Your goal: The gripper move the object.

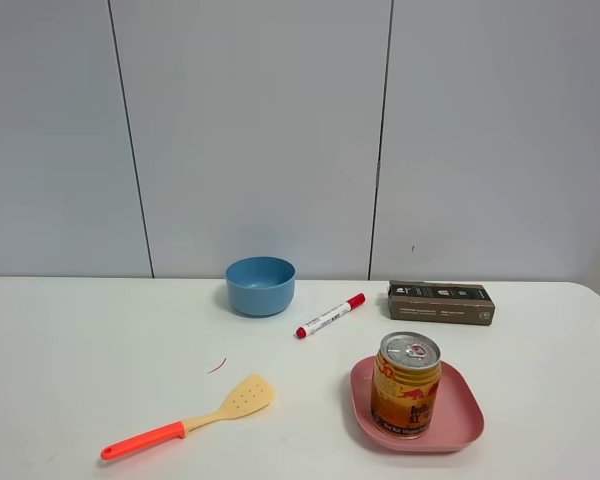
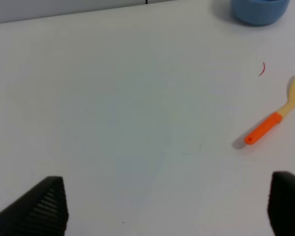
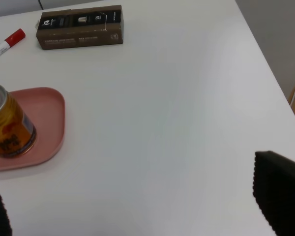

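Nothing's been started yet, by the looks of it. The can (image 1: pixel 406 385) is parked upright on the pink plate (image 1: pixel 467 412) (untouched). Both grippers, left (image 2: pixel 162 206) and right (image 3: pixel 137 216), are held wide apart over bare worktop (image 1: pixel 70 360), so everything's left.

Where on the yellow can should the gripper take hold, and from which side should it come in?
Grip the can around its cylindrical wall at mid-height, fingers either side. It stands upright on the pink plate, so a level approach from the right, where the table lies bare, looks best. The right gripper, open, seems nearest. Stay above the plate's raised rim.
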Action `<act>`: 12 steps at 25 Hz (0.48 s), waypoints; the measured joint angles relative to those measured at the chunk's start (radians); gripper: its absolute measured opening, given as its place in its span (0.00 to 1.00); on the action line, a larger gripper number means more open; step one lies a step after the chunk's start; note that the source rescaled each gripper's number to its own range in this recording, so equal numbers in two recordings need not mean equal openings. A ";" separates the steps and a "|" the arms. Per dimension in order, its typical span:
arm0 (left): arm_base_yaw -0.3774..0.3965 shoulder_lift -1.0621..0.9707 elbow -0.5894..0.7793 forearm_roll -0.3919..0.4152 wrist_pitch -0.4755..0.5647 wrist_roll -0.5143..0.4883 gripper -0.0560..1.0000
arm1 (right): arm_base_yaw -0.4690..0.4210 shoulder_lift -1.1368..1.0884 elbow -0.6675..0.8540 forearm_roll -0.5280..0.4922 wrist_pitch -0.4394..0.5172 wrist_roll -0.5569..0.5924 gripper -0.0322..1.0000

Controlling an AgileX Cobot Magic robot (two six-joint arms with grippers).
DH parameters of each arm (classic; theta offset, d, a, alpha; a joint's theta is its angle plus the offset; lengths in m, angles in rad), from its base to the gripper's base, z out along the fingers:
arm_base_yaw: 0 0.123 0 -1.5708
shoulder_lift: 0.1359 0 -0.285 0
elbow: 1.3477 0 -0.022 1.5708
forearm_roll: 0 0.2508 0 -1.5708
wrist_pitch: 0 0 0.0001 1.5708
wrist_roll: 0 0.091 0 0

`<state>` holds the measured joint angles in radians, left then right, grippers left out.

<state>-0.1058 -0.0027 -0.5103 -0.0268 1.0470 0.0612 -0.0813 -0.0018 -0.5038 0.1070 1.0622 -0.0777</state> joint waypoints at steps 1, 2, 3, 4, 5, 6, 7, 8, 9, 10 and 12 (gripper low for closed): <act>0.000 0.000 0.000 0.000 0.000 0.000 0.50 | 0.000 0.000 0.000 0.000 0.000 0.000 1.00; 0.000 -0.001 0.000 0.000 0.000 0.000 0.50 | 0.000 0.000 0.000 0.000 0.000 0.000 1.00; 0.000 -0.003 0.000 0.000 0.000 0.000 0.50 | 0.000 0.000 0.000 0.000 0.000 0.000 1.00; 0.000 -0.003 0.000 0.000 0.000 0.000 0.50 | 0.000 0.000 0.000 0.000 0.000 0.000 1.00; 0.000 -0.004 0.000 0.000 0.000 0.000 0.50 | 0.000 0.000 0.000 0.000 0.000 0.000 1.00; 0.000 -0.004 0.000 0.000 0.000 0.000 0.50 | 0.000 0.000 0.000 0.000 0.000 0.000 1.00; 0.000 -0.004 0.000 0.000 0.000 0.000 0.50 | 0.000 0.000 0.000 0.000 0.000 0.000 1.00; 0.000 -0.004 0.000 0.000 0.000 0.000 0.50 | 0.000 0.000 0.000 0.000 0.000 0.000 1.00; 0.000 -0.004 0.000 0.000 0.000 0.000 0.51 | 0.000 0.000 0.000 0.000 0.000 0.000 1.00; 0.000 -0.004 0.000 0.000 0.000 0.000 0.53 | 0.000 0.000 0.000 0.000 0.000 0.000 1.00; 0.000 -0.004 0.000 0.000 0.000 0.000 0.68 | 0.000 0.000 0.000 0.000 0.000 0.000 1.00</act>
<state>-0.1058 -0.0067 -0.5103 -0.0268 1.0470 0.0612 -0.0813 -0.0018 -0.5038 0.1070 1.0622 -0.0777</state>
